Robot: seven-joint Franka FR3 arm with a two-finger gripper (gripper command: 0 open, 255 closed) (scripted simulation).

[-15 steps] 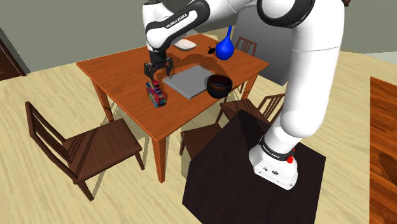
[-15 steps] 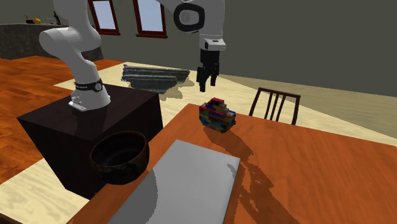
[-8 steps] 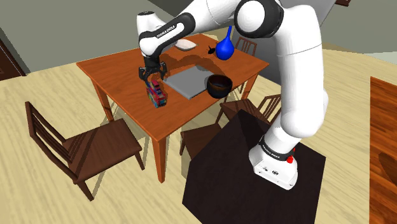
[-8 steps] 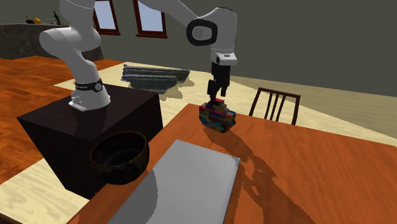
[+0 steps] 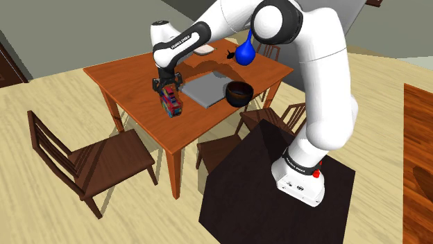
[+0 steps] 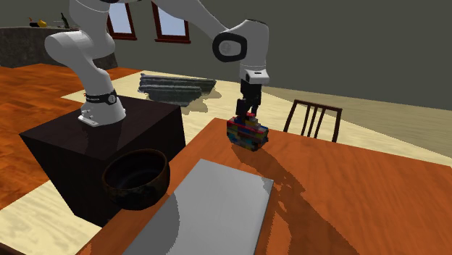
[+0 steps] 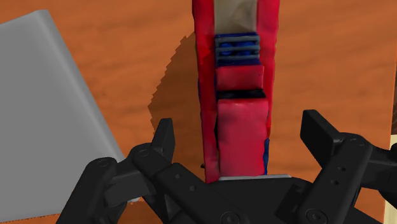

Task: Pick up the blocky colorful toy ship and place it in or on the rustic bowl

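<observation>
The toy ship (image 5: 171, 103) is a blocky stack of red, blue and other colours standing on the wooden table (image 5: 125, 69), close to its front edge. My gripper (image 5: 166, 85) hangs directly over the ship, fingertips down at its top. In the second exterior view the gripper (image 6: 246, 113) just reaches the ship (image 6: 247, 132). In the wrist view the red and blue ship (image 7: 238, 95) lies between my open fingers (image 7: 163, 136), which stand apart on both sides without touching it. The dark brown bowl (image 5: 238, 93) stands at the table edge nearest the stand; it appears empty (image 6: 136, 177).
A flat grey slab (image 5: 203, 90) lies between ship and bowl, close beside the gripper. A blue vase (image 5: 244, 52), a white dish (image 5: 202, 48) and a small dark object (image 5: 231, 53) stand at the table's far side. Wooden chairs (image 5: 90, 156) surround the table.
The arm swung over the ship and lowered; the gripper turned and now straddles the ship's top. Ship and bowl have not moved.
</observation>
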